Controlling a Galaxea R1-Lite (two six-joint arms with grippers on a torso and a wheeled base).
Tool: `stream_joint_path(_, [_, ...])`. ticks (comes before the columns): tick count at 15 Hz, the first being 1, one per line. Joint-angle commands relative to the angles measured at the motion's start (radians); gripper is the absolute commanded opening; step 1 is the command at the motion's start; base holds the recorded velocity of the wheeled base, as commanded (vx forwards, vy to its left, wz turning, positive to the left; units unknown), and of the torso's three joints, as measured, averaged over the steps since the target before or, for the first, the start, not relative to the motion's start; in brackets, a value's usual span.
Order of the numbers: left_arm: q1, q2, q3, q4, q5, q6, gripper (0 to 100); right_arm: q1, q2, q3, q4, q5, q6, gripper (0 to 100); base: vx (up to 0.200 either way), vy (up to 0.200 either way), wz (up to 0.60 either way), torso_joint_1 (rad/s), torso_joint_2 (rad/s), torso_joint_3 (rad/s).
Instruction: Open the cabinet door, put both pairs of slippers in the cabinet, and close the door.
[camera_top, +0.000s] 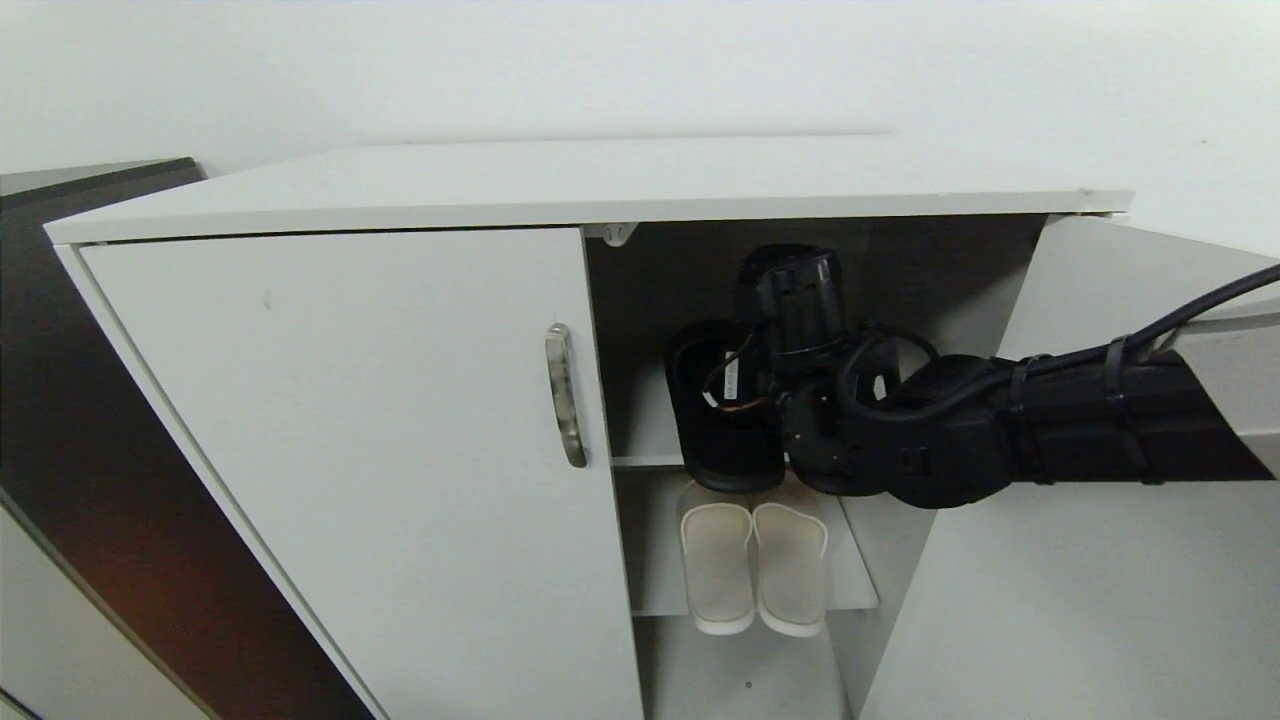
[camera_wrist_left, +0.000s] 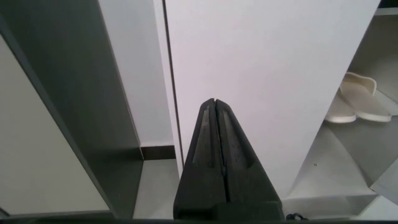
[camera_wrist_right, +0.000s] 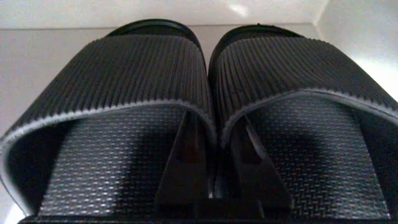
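The right pincer (camera_wrist_right: 214, 124) grips the black slippers (camera_top: 722, 420) at the upper shelf (camera_top: 640, 440) — white pair (camera_top: 753, 565) below (left pincer (camera_wrist_left: 214, 106) clenched).

The right arm (camera_top: 1000, 430) is matte black, thick, rounded at its joints; a black cable (camera_top: 1215, 302) runs along it under black ties (camera_top: 1120, 400); thin orange wires (camera_top: 738, 406) loop at the wrist; the left gripper (camera_wrist_left: 214, 102) has black, tapered, grooved fingers (camera_wrist_left: 202, 143).

The right arm (camera_top: 1050, 420) covers one of the black slippers (camera_top: 725, 410). The far ends of the white slippers (camera_top: 755, 565) are hidden beneath the upper shelf (camera_top: 640, 462).
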Motion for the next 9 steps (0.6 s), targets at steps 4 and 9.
stream_joint_path(4, [0.0,0.002,0.0,0.0,0.0,0.0,0,-0.024,0.036,-0.041,0.013,0.0,0.0,0,0.0,0.0,0.0,0.0,0.0,0.0])
stream_joint_path(9, [0.0,0.0,0.001,0.0,0.0,0.0,0,-0.038,0.056,-0.044,0.013,-0.002,0.0,0,0.0,0.0,0.0,0.0,0.0,0.0])
